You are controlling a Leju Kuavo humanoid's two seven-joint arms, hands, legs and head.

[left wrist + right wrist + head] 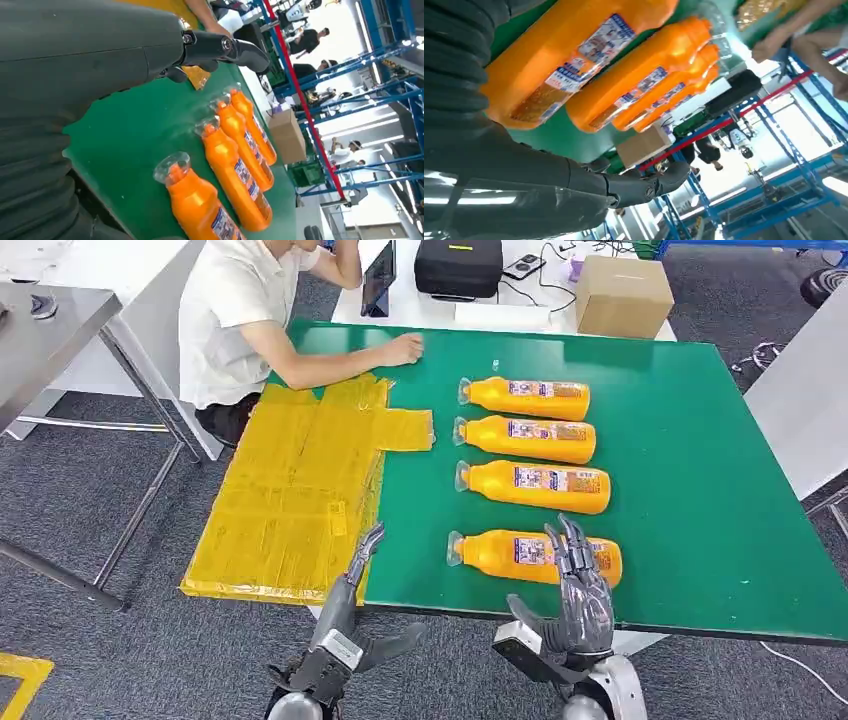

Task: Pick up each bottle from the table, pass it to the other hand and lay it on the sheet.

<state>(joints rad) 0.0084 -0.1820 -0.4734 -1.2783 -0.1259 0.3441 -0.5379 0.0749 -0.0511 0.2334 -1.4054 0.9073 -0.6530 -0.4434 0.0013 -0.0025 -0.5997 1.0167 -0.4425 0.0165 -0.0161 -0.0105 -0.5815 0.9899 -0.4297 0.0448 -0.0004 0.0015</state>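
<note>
Four orange bottles (535, 555) with clear caps and blue-white printed labels. Green table (700, 500). Shiny yellow sheet (295, 490) at left. Dark grey hands: right hand (580, 585), left hand (345, 625). Person's white shirt (235, 315), brown box (622, 295), black case (458, 265) far.

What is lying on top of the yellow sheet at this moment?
Nothing rests on the yellow sheet; its surface is bare and creased. All four orange bottles lie beside it on the green table. What is under the sheet is covered. The left hand is at its near corner.
</note>
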